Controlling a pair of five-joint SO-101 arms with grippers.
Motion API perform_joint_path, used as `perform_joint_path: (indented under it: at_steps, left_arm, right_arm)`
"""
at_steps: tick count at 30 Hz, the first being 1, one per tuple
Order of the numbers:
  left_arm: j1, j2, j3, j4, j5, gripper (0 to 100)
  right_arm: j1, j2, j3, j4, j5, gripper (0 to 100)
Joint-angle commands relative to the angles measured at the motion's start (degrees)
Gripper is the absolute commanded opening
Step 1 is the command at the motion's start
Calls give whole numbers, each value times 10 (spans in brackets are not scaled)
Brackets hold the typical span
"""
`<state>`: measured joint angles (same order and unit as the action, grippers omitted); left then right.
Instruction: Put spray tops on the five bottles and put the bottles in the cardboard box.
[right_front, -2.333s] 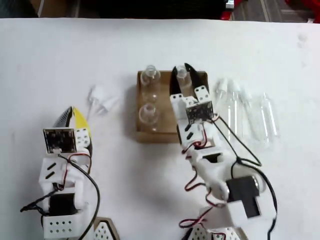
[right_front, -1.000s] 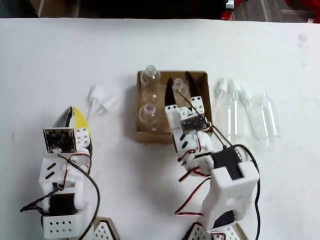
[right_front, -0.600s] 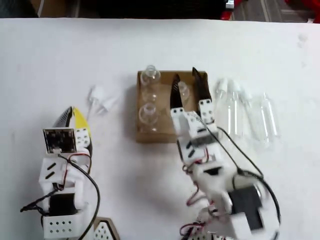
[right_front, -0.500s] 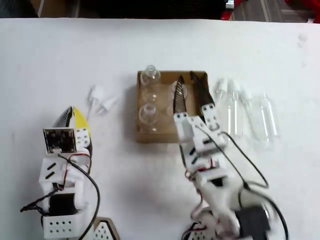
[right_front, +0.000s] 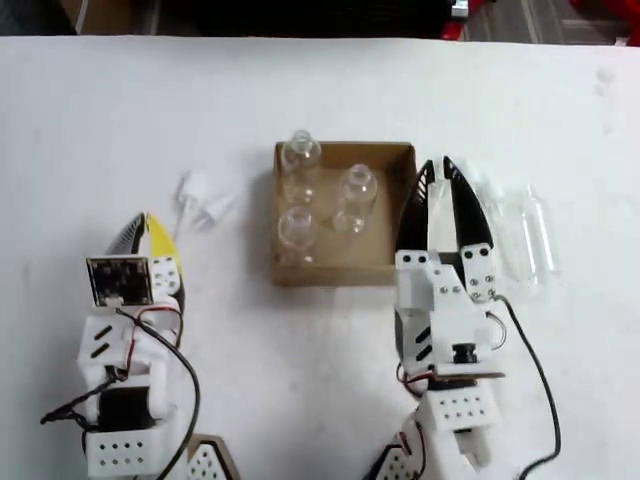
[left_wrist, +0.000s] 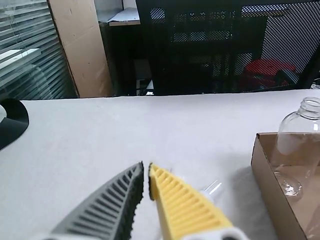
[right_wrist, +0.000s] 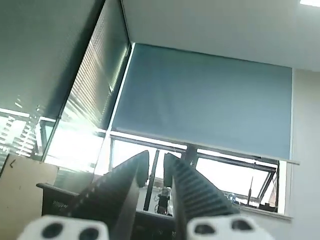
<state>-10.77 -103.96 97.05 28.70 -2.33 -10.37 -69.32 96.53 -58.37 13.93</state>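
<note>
The cardboard box (right_front: 392, 262) sits mid-table with three uncapped clear bottles standing in it: one at the far left (right_front: 300, 153), one at the near left (right_front: 297, 228), one toward the right (right_front: 357, 189). My right gripper (right_front: 438, 163) is raised just right of the box, black fingers shut on nothing; its wrist view has it (right_wrist: 156, 155) pointing up at windows. Behind it, bottles (right_front: 535, 235) and loose spray tops lie on the table. My left gripper (right_front: 146, 216) rests shut at the left. Loose spray tops (right_front: 205, 196) lie just beyond its tips (left_wrist: 146, 166).
In the left wrist view, the box's corner (left_wrist: 270, 175) and one bottle (left_wrist: 300, 135) stand off to the side. White table stretches open beyond the box and at far left. Arm bases and cables occupy the near edge.
The right gripper let go of a bottle standing in the box's right half, drew back, swung right of the box, tilted up and closed. The left arm stayed still.
</note>
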Motion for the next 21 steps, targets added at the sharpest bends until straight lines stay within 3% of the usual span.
perform_joint_path:
  at_steps: [1, 9, 13, 21]
  left_arm:
    - [6, -7, -1, -4, -7, 21]
    - [2, -7, -17, -3, -7, 21]
    - [-9, -7, -101, 53, -4, 21]
    - [46, -7, -455, 180, -4, 21]
  right_arm:
    - [13, -104, 7, 169, 6, 33]
    - [12, -353, -2, 611, 5, 34]
    - [15, -314, 4, 633, 5, 34]
    - [70, -318, 5, 709, 5, 34]
